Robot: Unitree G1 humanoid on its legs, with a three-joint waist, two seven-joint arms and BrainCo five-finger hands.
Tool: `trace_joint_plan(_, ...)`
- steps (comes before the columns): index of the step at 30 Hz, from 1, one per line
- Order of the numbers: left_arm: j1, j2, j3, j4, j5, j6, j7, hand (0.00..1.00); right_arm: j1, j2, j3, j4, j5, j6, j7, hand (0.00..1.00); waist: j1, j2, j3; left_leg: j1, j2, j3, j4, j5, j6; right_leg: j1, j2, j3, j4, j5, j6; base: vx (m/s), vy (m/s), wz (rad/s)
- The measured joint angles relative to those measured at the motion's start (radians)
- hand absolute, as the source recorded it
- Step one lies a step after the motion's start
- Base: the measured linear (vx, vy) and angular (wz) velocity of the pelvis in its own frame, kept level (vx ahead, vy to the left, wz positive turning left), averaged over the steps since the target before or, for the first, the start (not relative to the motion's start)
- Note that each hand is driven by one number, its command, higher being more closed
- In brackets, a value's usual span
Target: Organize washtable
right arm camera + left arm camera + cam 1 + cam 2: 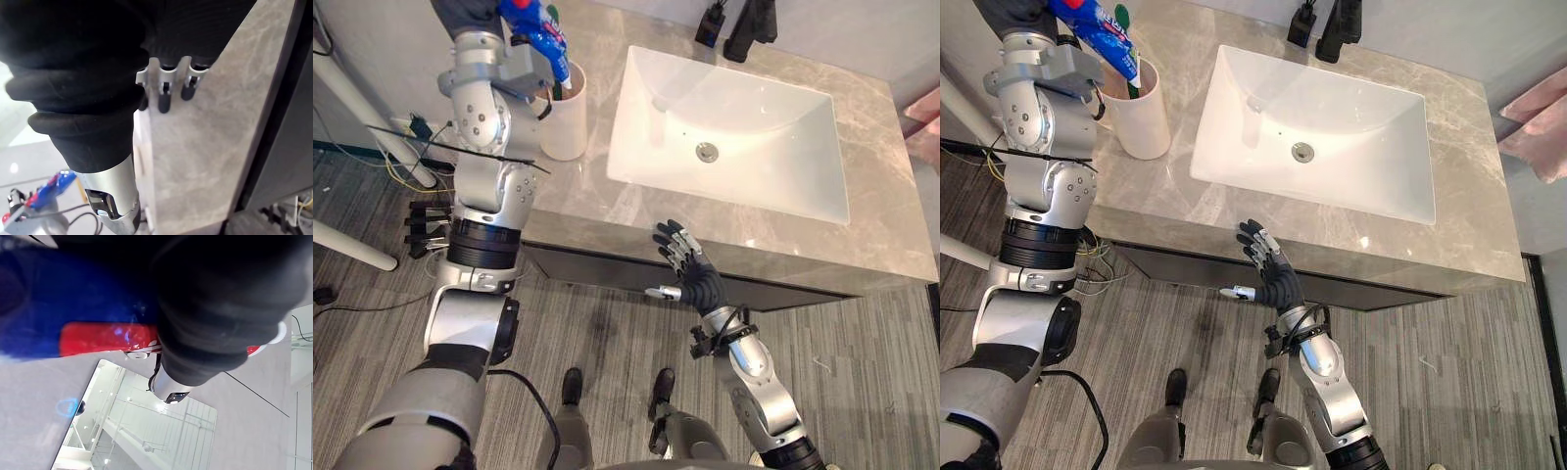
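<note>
Left hand gripped a blue tube over the white cup. I saw the right hand spread open.

Can't see much of the left hand, chopped by the top edge. Same with the faucet. Only getting a blurry blue-and-red smear of the tube in the left wrist view. Can't ID the green thing in the cup, half behind the tube. Just a corner of pink towel at the right edge.
</note>
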Motion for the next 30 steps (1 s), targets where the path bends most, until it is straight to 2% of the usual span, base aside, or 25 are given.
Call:
trace_joint_plan(9, 0.015, -0.002, 0.004, 0.035, 0.007, 0.004, 0.000, 1.00, 0.000, -0.001, -0.001, -0.034, 0.004, -0.010, 0.000, 0.00, -0.005, -0.005, 0.041, -0.024, 0.001, 0.001, 0.042, -0.023, 0.001, -0.004, 0.001, 0.001, 0.001, 0.001, -0.002, 0.00, 0.001, 0.00)
trace_joint_plan(13, 0.016, -0.003, 0.006, 0.035, 0.008, 0.017, 0.000, 1.00, -0.001, -0.002, -0.009, -0.034, 0.024, -0.022, 0.000, 0.00, -0.009, -0.006, 0.043, -0.034, 0.002, 0.002, 0.043, -0.023, 0.001, -0.015, 0.002, 0.001, 0.001, 0.004, -0.006, 0.00, 0.000, 0.00)
trace_joint_plan(26, 0.039, -0.001, 0.011, 0.036, 0.009, 0.017, -0.001, 1.00, -0.001, -0.003, -0.024, -0.035, 0.025, -0.023, 0.004, 0.00, -0.002, -0.015, 0.052, -0.035, 0.004, 0.001, 0.046, -0.023, 0.002, -0.012, 0.002, 0.000, 0.002, 0.005, -0.006, 0.00, 0.000, 0.00)
trace_joint_plan(27, 0.049, -0.001, 0.011, 0.036, 0.010, 0.017, -0.002, 0.00, 0.000, -0.003, -0.024, -0.035, 0.026, -0.023, 0.004, 0.00, -0.002, -0.015, 0.052, -0.035, 0.004, 0.001, 0.046, -0.023, 0.002, -0.012, 0.003, 0.000, 0.002, 0.005, -0.006, 0.00, 0.000, 0.00)
trace_joint_plan(30, 0.059, -0.001, 0.010, 0.052, 0.022, 0.018, -0.004, 0.00, 0.000, -0.004, -0.025, -0.035, 0.033, -0.023, 0.004, 0.00, 0.000, -0.014, 0.052, -0.036, 0.004, 0.002, 0.047, -0.023, 0.001, -0.012, 0.003, 0.000, 0.002, 0.005, -0.006, 0.00, 0.000, 0.00)
